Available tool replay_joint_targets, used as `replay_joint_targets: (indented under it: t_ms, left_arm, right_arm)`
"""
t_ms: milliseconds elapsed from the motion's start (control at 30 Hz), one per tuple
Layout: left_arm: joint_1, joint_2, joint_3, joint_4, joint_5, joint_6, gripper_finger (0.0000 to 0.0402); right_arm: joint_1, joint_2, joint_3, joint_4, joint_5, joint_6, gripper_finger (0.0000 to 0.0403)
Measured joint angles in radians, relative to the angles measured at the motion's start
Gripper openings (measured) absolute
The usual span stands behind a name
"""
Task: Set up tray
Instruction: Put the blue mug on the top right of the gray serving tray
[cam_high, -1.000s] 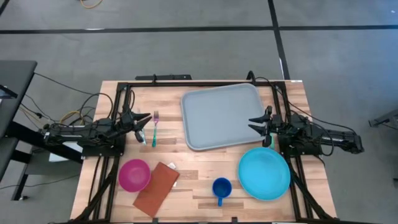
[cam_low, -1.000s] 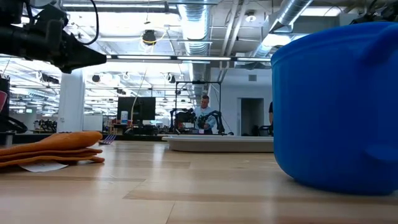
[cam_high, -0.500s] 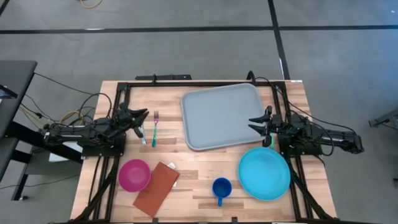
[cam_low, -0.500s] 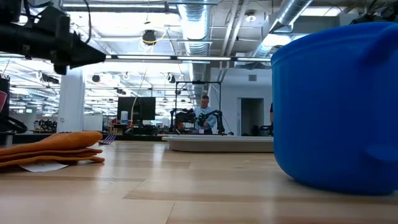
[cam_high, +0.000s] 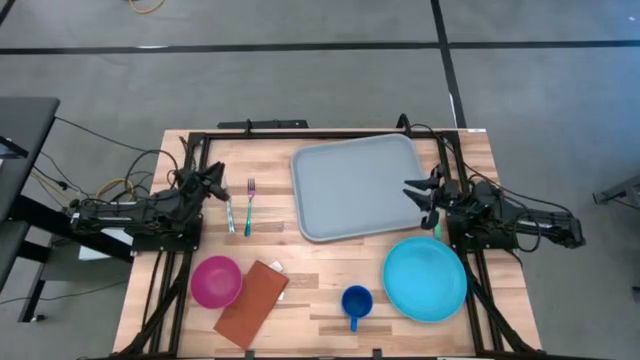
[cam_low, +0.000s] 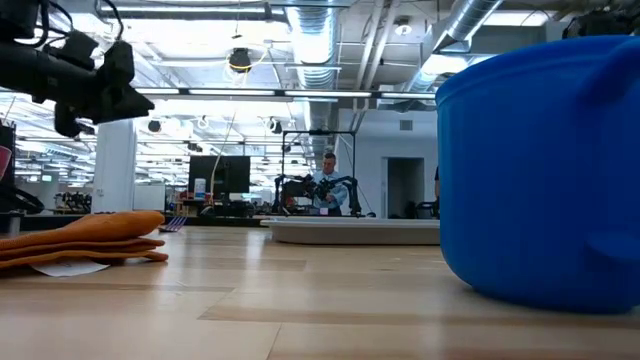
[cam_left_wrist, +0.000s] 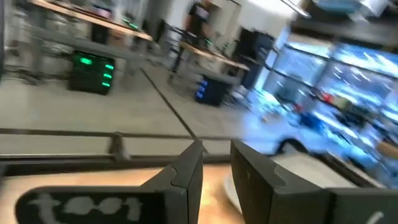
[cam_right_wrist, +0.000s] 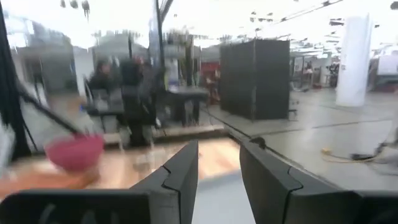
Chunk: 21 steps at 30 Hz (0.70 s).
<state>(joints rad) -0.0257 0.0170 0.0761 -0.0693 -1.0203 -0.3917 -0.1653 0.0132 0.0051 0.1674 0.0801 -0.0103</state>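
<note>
The pale grey-blue tray (cam_high: 358, 185) lies flat on the far middle of the table; in the low view the tray (cam_low: 355, 231) shows as a thin slab far off. My left gripper (cam_high: 215, 180) hovers left of a fork (cam_high: 250, 203) and a teal-handled utensil (cam_high: 229, 213), fingers apart in its wrist view (cam_left_wrist: 216, 163). My right gripper (cam_high: 418, 190) hovers at the tray's right edge, open (cam_right_wrist: 219, 163). Neither holds anything.
On the near half of the table lie a round blue plate (cam_high: 425, 280), a blue cup (cam_high: 356, 300), an orange-brown napkin (cam_high: 252, 302) and a pink bowl (cam_high: 216, 281). The cup (cam_low: 545, 165) fills the right of the low view. A person stands far behind the table.
My left gripper has drawn back toward the table's left and far edges, away from the fork, and has turned about its wrist. My right gripper has turned and shifted slightly toward the far edge. No object has moved.
</note>
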Motion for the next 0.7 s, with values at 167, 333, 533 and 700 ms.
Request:
replay_joint_targets:
  t_ms: [167,333,533,700]
  left_arm:
    - [0.0,0.004,0.008,-0.109,0.137,-0.072,0.0071]
    - [0.003,0.008,0.006,-0.04,0.17,0.003,0.0071]
    - [0.003,0.01,0.006,0.309,0.409,0.291,0.0071]
    - [0.003,0.077,0.018,0.49,0.499,0.447,0.0071]
  right_arm:
    - [0.005,0.0,0.0,-0.003,0.0,0.111,0.0112]
    - [0.005,0.001,0.008,0.006,0.005,0.182,0.0112]
    - [0.007,0.001,0.048,0.197,0.0,0.124,0.0112]
    - [0.042,0.13,0.151,0.2,-0.036,0.092,0.0112]
